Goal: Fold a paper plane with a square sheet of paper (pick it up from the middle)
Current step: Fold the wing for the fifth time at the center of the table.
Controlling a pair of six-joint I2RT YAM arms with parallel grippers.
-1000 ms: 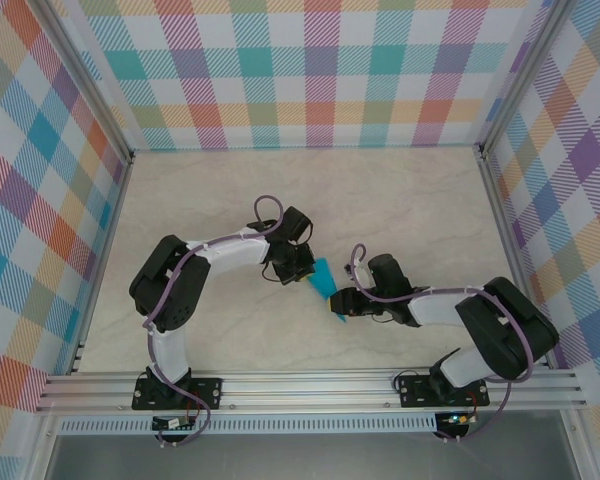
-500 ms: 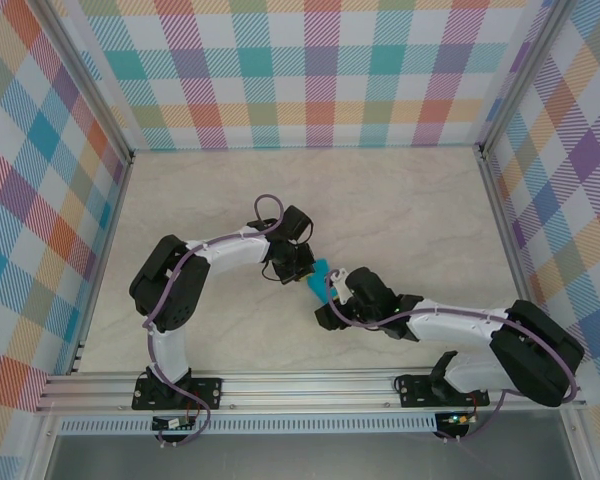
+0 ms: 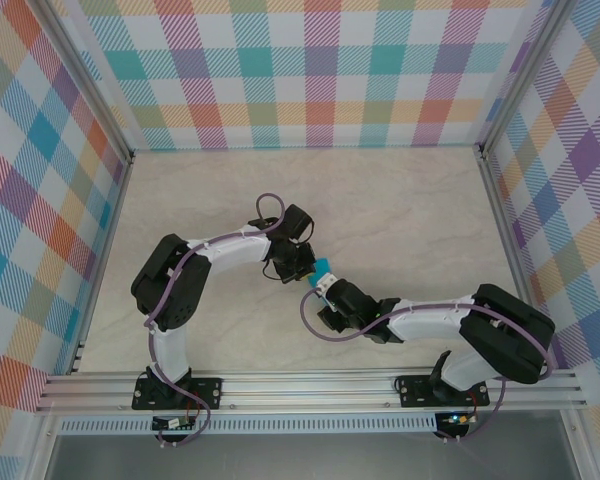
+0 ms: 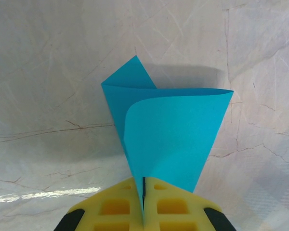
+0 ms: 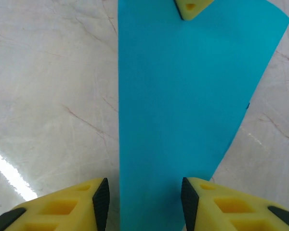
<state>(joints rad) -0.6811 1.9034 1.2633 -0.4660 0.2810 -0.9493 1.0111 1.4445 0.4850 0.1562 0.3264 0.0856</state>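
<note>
The left tool [image 4: 143, 192] is pressed together, pinching the wider part of the folded cyan sheet of paper [image 4: 168, 139] over the marbled surface [image 4: 48, 57], near its middle. The right tool [image 5: 143, 204] is spread, its fingers straddling the sheet.

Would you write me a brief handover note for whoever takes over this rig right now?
Left gripper: shut, pinching the wider part of the square sheet of paper.
Right gripper: open, one finger on either side of the sheet, not pinching it.
Done: the sheet is picked up and loosely folded over on itself, with the layers flaring apart.
Left: close the right gripper on the sheet, sharpen the centre crease, then fold the nose and wings.
</note>
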